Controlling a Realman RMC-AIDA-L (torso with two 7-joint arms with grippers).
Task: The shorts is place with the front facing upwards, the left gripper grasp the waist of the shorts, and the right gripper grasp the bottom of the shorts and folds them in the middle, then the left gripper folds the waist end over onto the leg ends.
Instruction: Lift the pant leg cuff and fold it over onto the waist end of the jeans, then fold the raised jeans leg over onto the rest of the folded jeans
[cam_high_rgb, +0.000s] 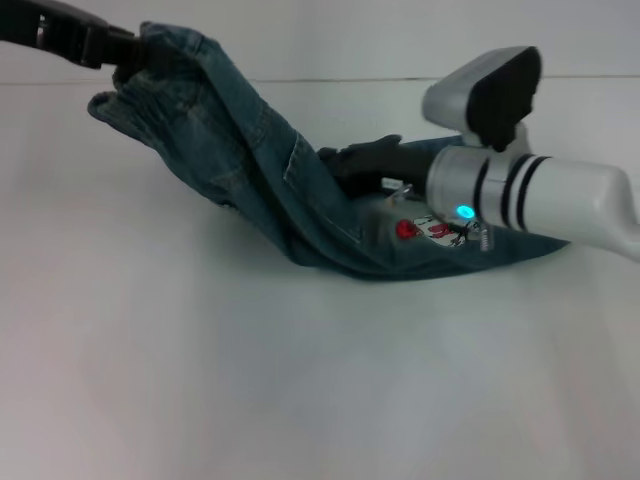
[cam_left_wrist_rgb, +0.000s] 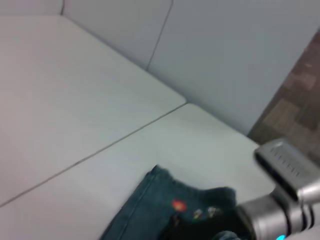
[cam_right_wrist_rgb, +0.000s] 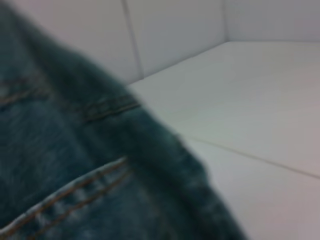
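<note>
Two grippers work the denim shorts (cam_high_rgb: 300, 200) on the white table (cam_high_rgb: 300, 400): the left gripper (cam_high_rgb: 120, 55), clamped on the waist, lifts it far left, while the right gripper (cam_high_rgb: 350, 165), grip unclear, is at their middle; the final fold is under way, next calling for carrying the waist rightward.

Left gripper (cam_high_rgb: 128, 55) lifting shorts (cam_high_rgb: 250, 170) waist, right gripper (cam_high_rgb: 350, 165) on denim
</note>
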